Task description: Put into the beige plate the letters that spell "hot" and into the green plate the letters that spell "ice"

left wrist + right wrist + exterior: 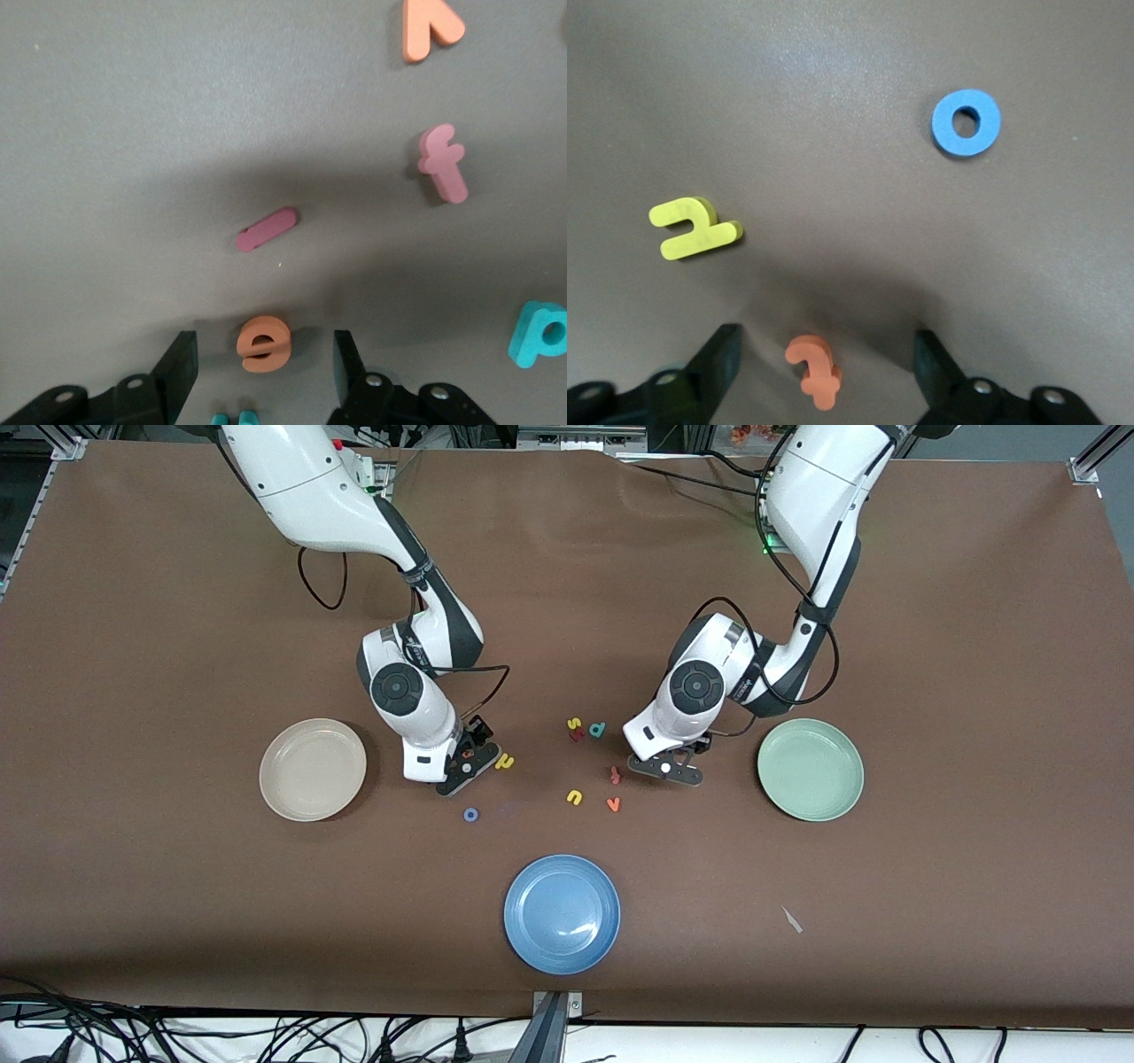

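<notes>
Two white robot arms are reaching down over a brown table scattered with tiny foam letters, each working the end nearest its own target plate.

The right gripper (467, 766) is hanging low beside the round cream-beige plate (288, 797), which is lying empty. Its fingers (718, 363) are standing apart on either side of the small orange foam "t" (814, 370), not yet touching it, so it seems to be lining up a pinch. The yellow foam "h" (694, 227) is lying just beside it, and the blue foam ring "o" (967, 122) is resting a little nearer the front camera.

The left gripper (666, 771) is hanging low beside the round pale mint-green plate (837, 802), also empty. Its fingers (177, 372) are spread around the orange rounded foam "e" (265, 343), with gaps on both sides. The dark red foam bar "i" (267, 228) is lying near it; a teal letter tip, probably the "c" (234, 419), is peeking in between the fingers.

A pink-red foam "f" (443, 163), orange foam "v" (428, 27) and round blue plate (523, 939) are lying nearby.
</notes>
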